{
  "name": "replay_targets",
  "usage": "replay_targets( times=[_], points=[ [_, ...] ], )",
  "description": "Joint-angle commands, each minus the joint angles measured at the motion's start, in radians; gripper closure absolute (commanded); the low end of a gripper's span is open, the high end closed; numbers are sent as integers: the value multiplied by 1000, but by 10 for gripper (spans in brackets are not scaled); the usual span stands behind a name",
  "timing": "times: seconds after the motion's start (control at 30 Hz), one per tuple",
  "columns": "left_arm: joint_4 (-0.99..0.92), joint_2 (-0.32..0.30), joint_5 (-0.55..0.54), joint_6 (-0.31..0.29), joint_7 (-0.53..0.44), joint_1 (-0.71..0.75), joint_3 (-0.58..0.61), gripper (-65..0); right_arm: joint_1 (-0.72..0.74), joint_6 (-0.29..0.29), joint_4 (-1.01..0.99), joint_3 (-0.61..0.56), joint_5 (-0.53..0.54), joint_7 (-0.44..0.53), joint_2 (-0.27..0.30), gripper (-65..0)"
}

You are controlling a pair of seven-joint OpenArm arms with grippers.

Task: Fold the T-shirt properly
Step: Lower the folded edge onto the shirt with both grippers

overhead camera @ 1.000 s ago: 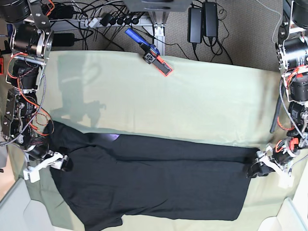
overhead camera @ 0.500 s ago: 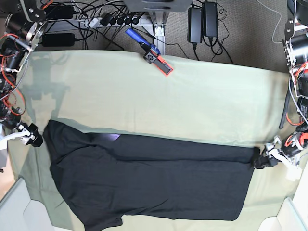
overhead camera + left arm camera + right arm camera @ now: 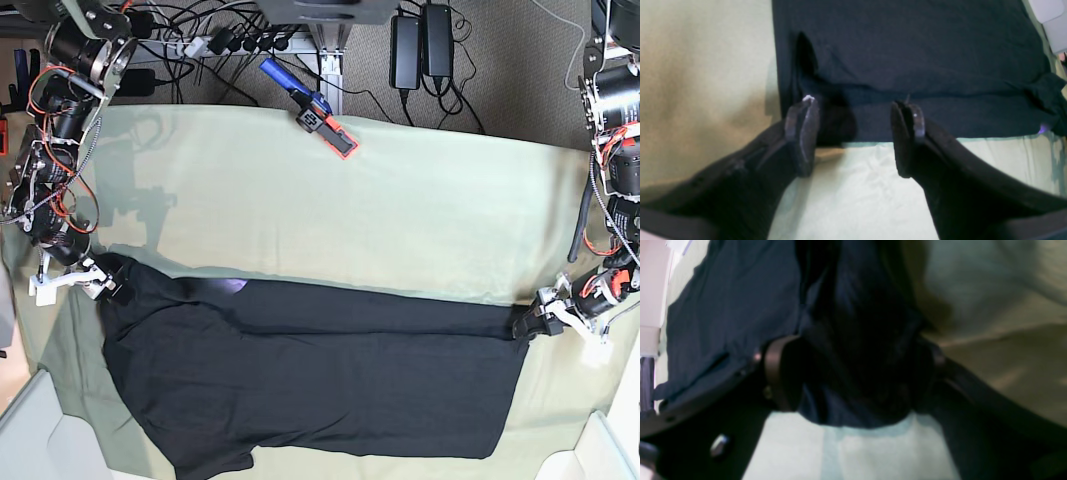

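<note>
Pale green cloth (image 3: 400,220) covers table; blue-orange tool (image 3: 310,107) at far edge; cables, power bricks (image 3: 421,45) beyond.

The base view looks straight down from high above. The 2 wrist views sit low and close, facing inward from opposite ends of the T-shirt (image 3: 320,375).

T-shirt (image 3: 310,385): black, plain side up, spread flat across 6 o'clock half of table, long axis running 9 to 3 o'clock. Upper band folded over, forming straight horizontal crease along 12 o'clock edge. Small purple patch peeking out at fold toward 10 o'clock. Short sleeve hanging toward 7 o'clock near table edge. 3 o'clock end squared, straight hem. 9 o'clock corner slightly bunched and lifted. Fabric mostly smooth, few shallow wrinkles. Wrist views: dark cloth edge lying on pale surface.
</note>
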Motion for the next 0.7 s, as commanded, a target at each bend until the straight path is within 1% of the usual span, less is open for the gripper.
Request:
replay_targets(
  times=[0.0, 0.1, 0.27, 0.43, 0.47, 0.57, 0.67],
  points=[
    [16, -19, -24, 0, -26, -27, -5, -378, 21, 45, 4, 1, 11, 15, 14, -448],
    [16, -19, -26, 0, -31, -20, -5, -378, 21, 45, 2, 1, 11, 19, 13, -447],
    [15, -19, -26, 1, -37, -17, -5, -378, 32, 46, 3, 1, 42, 18, 12, -447],
    [15, -16, -9, 11, -87, -17, -5, -379, 36, 47, 3, 0, 40, 18, 12, -447],
    [15, -13, 6, 26, -101, -17, -5, -379, 34, 47, 3, 0, 41, 18, 12, -447],
    [15, -3, 89, 80, -172, -17, -5, -444, 35, 48, 3, 0, 41, 3, 13, -447],
    [15, 14, 150, 145, -190, -17, -5, -452, 34, 48, 3, 0, 41, 2, 13, -447]
  ],
)
